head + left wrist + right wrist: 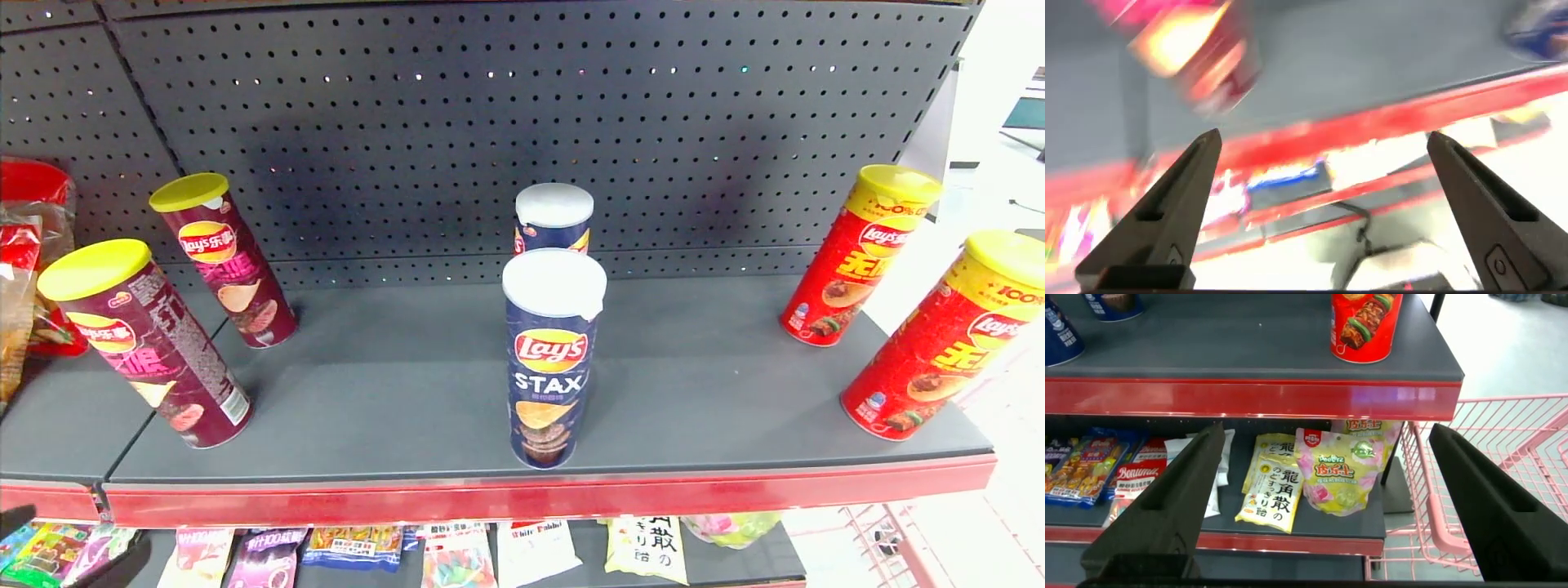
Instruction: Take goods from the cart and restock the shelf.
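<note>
On the grey shelf board [392, 384] stand two maroon chip cans with yellow lids [147, 343] [224, 257] at the left, two blue cans [549, 359] [553, 216] one behind the other in the middle, and two red cans [869, 253] [939, 351] at the right. My left gripper [1323, 136] is open and holds nothing, level with the shelf's red front edge [1388, 122], below a blurred maroon can [1196, 53]. My right gripper [1327, 429] is open and holds nothing, in front of the lower shelf, below the front red can [1364, 327].
Snack bags [457, 555] line the lower shelf, among them yellow and pink pouches [1327, 469]. A pink wire cart [1503, 482] stands at the right, beside the shelf end. More packets [24, 261] fill the neighbouring bay at the left. Open board lies between the can groups.
</note>
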